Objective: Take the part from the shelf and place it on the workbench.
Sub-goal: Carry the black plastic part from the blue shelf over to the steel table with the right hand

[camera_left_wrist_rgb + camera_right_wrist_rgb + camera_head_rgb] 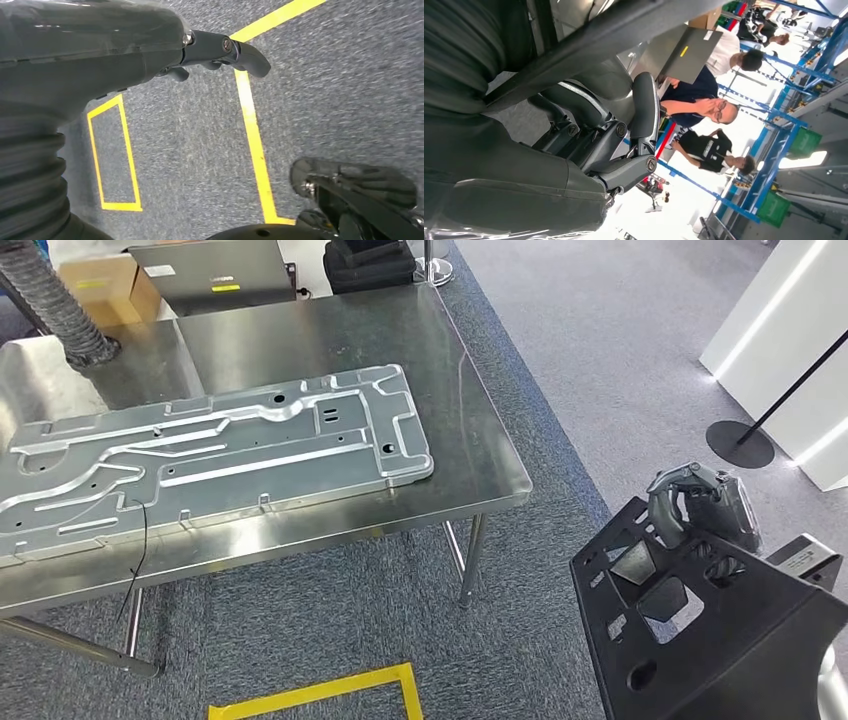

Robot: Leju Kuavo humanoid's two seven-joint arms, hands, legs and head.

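My right hand grips the upper edge of a black plastic part with several cut-out openings, held low at the right, off the table's front right corner. In the right wrist view its fingers curl around the part's dark edge. The steel workbench stands ahead to the left, and a large stamped metal panel lies on it. My left hand hangs over the carpet with nothing in it, its thumb stretched out.
A cardboard box, a grey laptop, a ribbed hose and a black case sit along the bench's far side. Yellow tape marks the carpet. A stanchion base stands right. People sit beyond.
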